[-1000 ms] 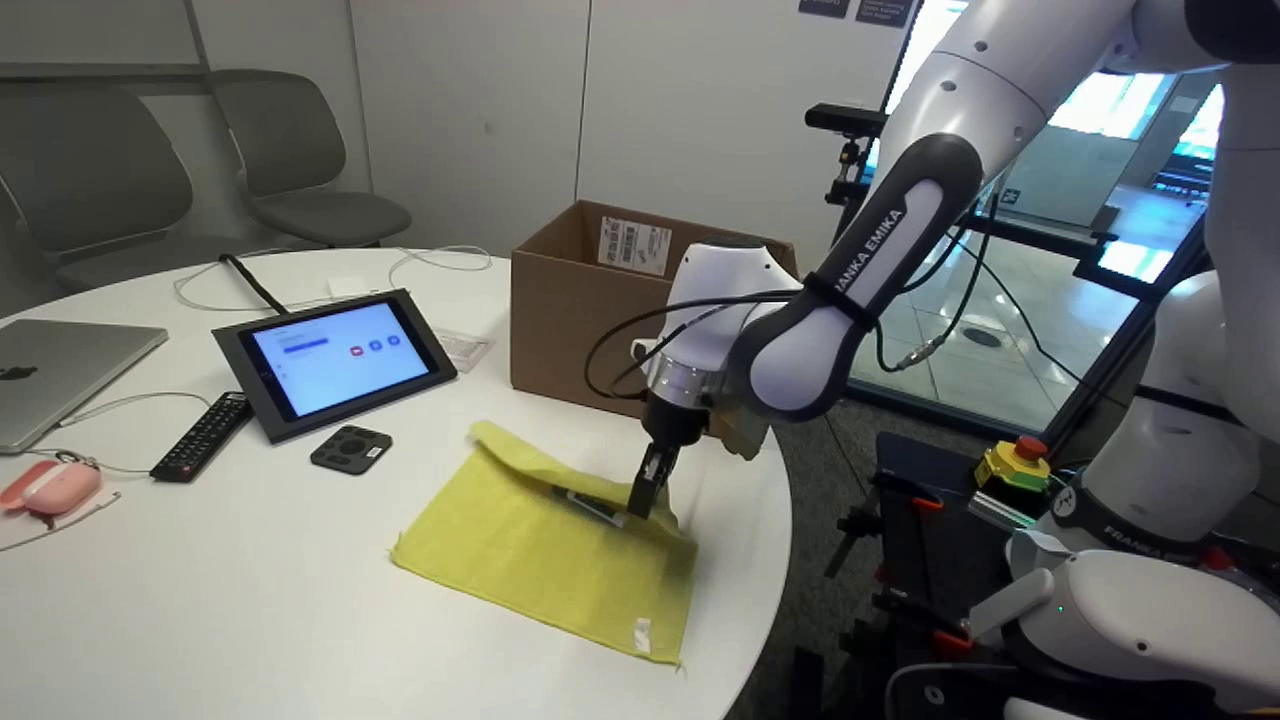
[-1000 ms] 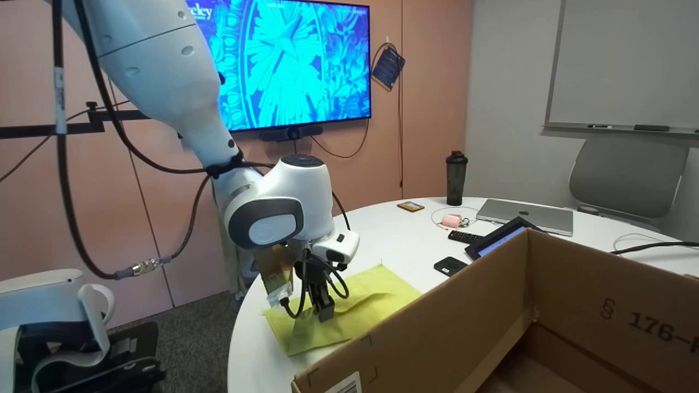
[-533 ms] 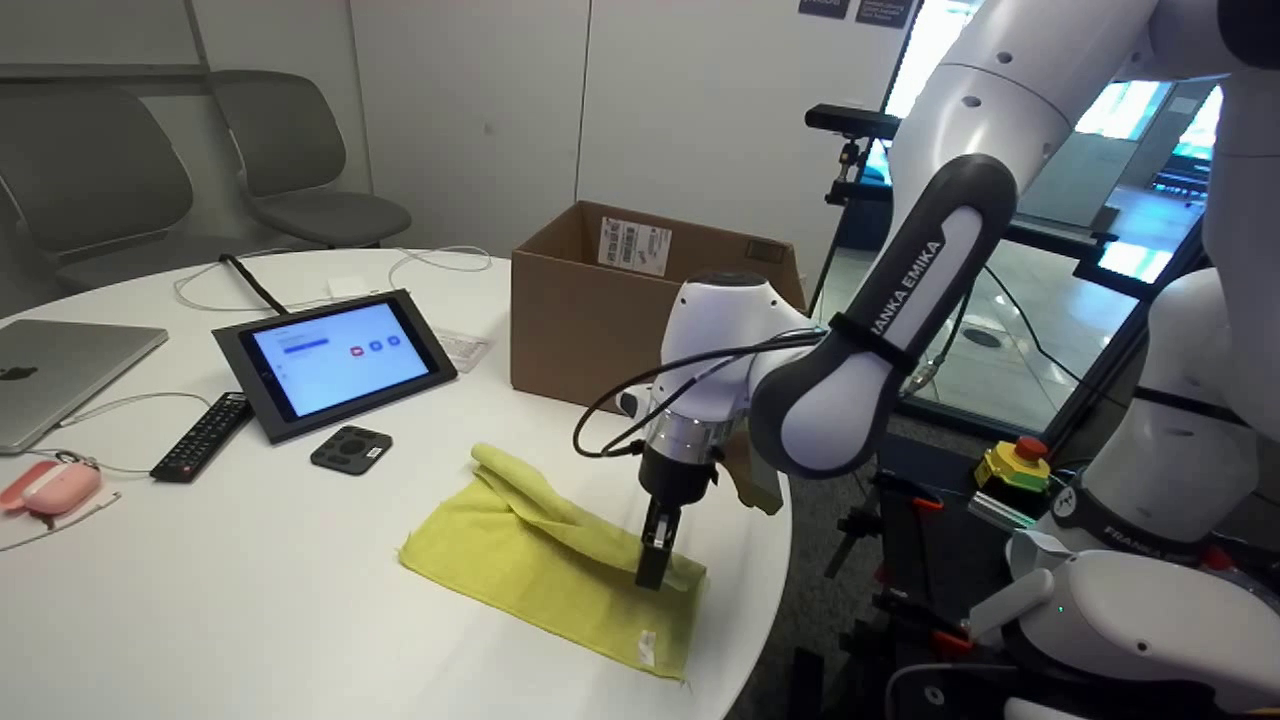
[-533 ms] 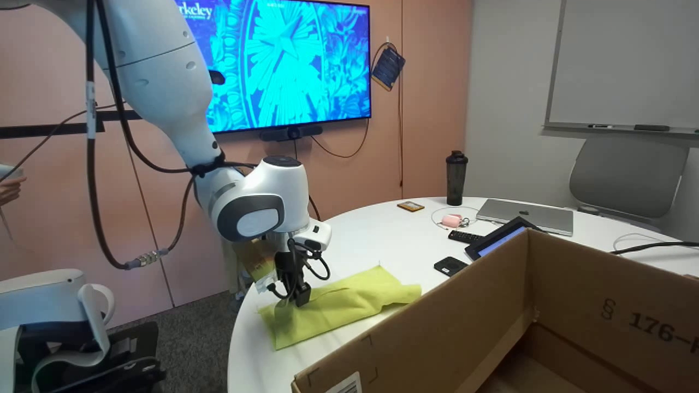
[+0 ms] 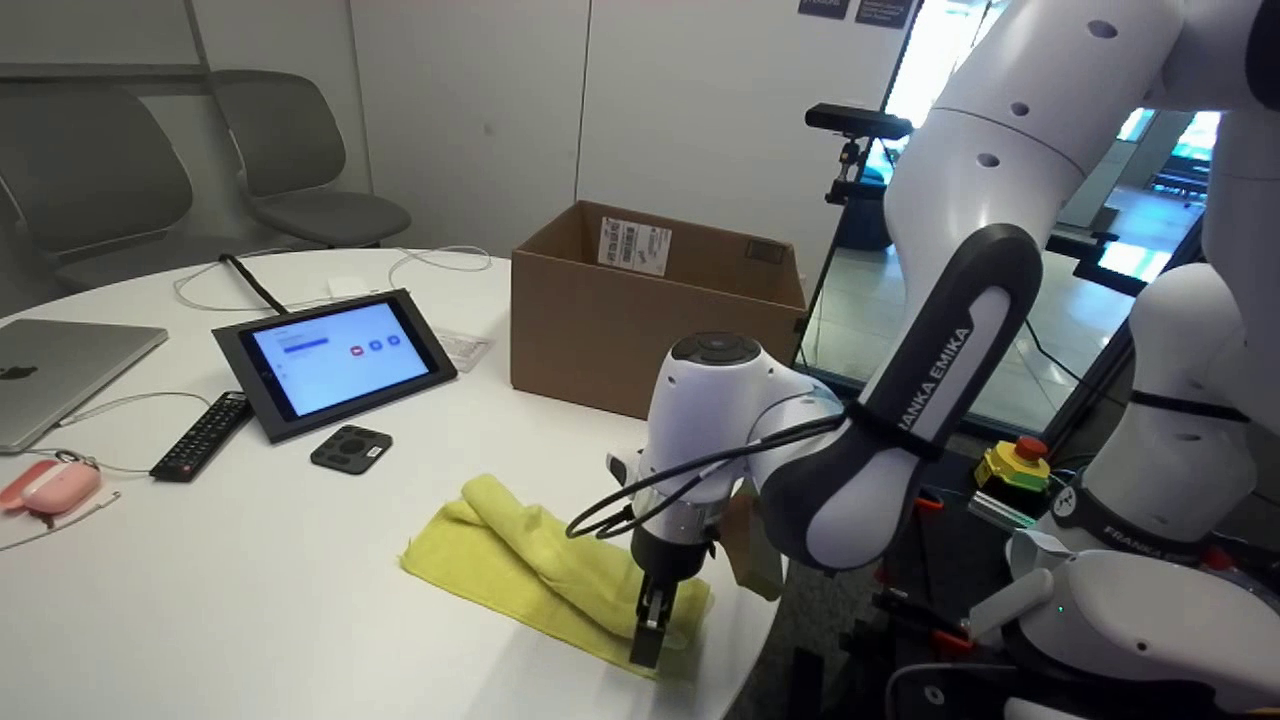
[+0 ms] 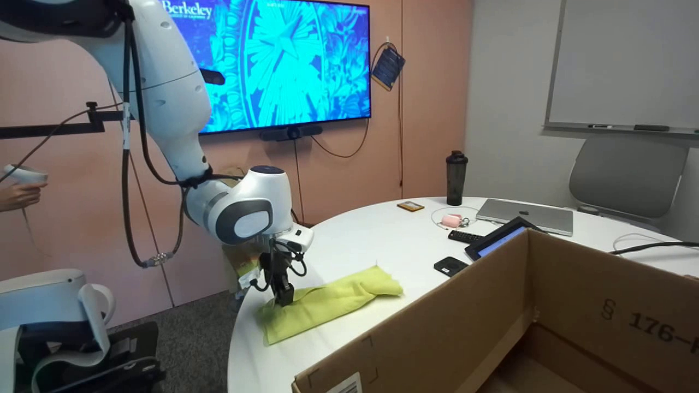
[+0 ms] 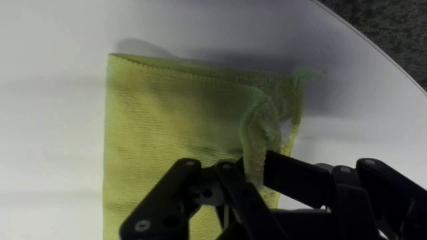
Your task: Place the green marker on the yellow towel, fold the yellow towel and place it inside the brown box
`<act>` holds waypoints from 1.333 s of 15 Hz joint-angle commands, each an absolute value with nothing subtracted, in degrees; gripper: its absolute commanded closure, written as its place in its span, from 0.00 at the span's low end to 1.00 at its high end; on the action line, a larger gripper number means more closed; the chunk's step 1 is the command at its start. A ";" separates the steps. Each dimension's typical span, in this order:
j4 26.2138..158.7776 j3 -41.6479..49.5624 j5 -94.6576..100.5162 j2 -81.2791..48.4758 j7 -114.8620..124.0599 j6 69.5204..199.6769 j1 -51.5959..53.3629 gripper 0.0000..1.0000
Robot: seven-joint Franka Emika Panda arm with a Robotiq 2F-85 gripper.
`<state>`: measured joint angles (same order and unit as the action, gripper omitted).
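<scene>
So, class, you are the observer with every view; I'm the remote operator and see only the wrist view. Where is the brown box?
Observer: The brown box stands on the white table, as both exterior views show.
Operator: Is its top closed?
Observer: No, its top is open.
Operator: And past the bottom of my picture?
Observer: In an exterior view, the far end of the yellow towel shows a raised, rounded fold.

Brown box (image 5: 590, 340) is open on top in both exterior views; its upright wall blocks any low path in from the yellow towel (image 5: 545, 570). Strip of white tabletop (image 5: 570, 450) lies bare between them. Tilted tablet (image 5: 340, 355) near box obstructs that side.
</scene>
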<state>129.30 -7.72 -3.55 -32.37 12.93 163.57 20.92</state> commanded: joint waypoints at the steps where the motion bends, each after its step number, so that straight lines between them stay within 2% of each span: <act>1: 124.32 -2.02 -1.94 -36.03 22.11 163.63 27.93 0.98; 2: 123.50 -0.69 -1.61 -36.76 23.86 163.59 29.48 0.96; 3: 122.89 0.06 -1.52 -37.28 24.95 163.63 30.39 0.73; 5: 122.28 0.51 -1.58 -37.01 25.80 162.98 31.15 0.71; 6: 122.33 0.19 -1.55 -35.97 25.34 162.14 31.00 0.65; 14: 121.92 -1.14 1.70 -27.53 20.98 159.32 28.57 0.05; 15: 121.18 -1.03 2.60 -27.17 20.73 159.32 28.13 0.01; 20: 113.63 4.24 10.00 -31.96 23.02 160.98 28.82 0.00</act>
<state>118.93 1.49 5.98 -28.27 21.92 160.62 28.43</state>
